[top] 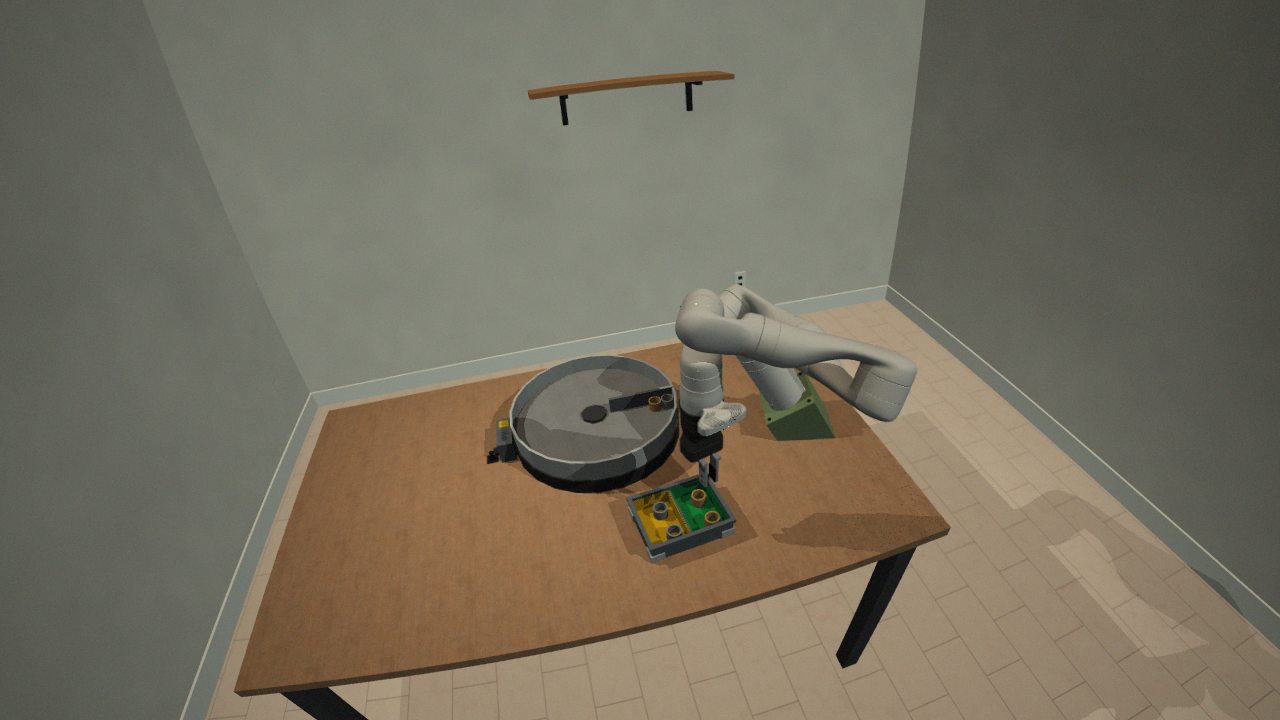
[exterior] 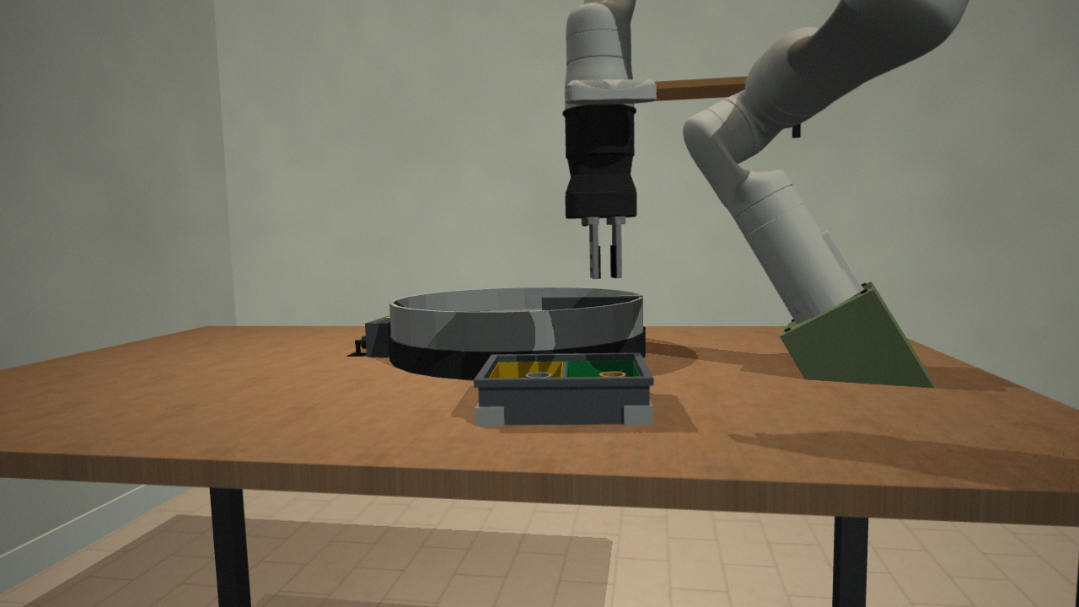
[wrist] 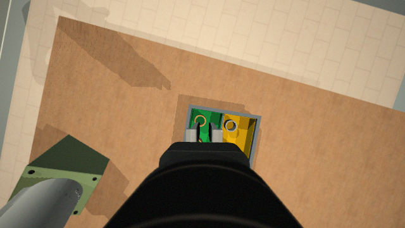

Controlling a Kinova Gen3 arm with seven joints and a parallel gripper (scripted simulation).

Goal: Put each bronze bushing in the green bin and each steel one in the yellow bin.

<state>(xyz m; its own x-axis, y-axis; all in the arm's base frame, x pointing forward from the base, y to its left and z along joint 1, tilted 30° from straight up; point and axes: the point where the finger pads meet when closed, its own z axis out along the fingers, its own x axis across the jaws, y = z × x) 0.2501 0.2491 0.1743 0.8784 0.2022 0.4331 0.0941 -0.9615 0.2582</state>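
The end effector (exterior: 605, 271) is positioned high above the surface (exterior: 226, 392), pointing straight down, with its fingers set to a narrow gap and nothing held between them. In the exterior view the fingertips are seen above the level of the turntable (top: 537, 447) wall and well apart from the bins below. In the wrist view the end effector (wrist: 204, 134) is lined up over the green bin (wrist: 212, 116), which adjoins the yellow bin (wrist: 243, 133) in a single grey tray (exterior: 561, 404). The tray is placed on the surface just in front of the turntable. Two bronze bushings are contained in the green bin, one nearer the turntable (top: 697, 494) and one nearer the front edge of the surface (top: 711, 517). Two steel bushings are contained in the yellow bin, shown at (top: 659, 509) and (top: 674, 530). On the turntable, one bronze bushing (top: 656, 402) and one steel bushing (top: 667, 398) are located side by side near the rim on the arm's side, against the end of a dark bar (top: 626, 402) extending from the hub. The arm is mounted on a green wedge-shaped pedestal (exterior: 867, 354).
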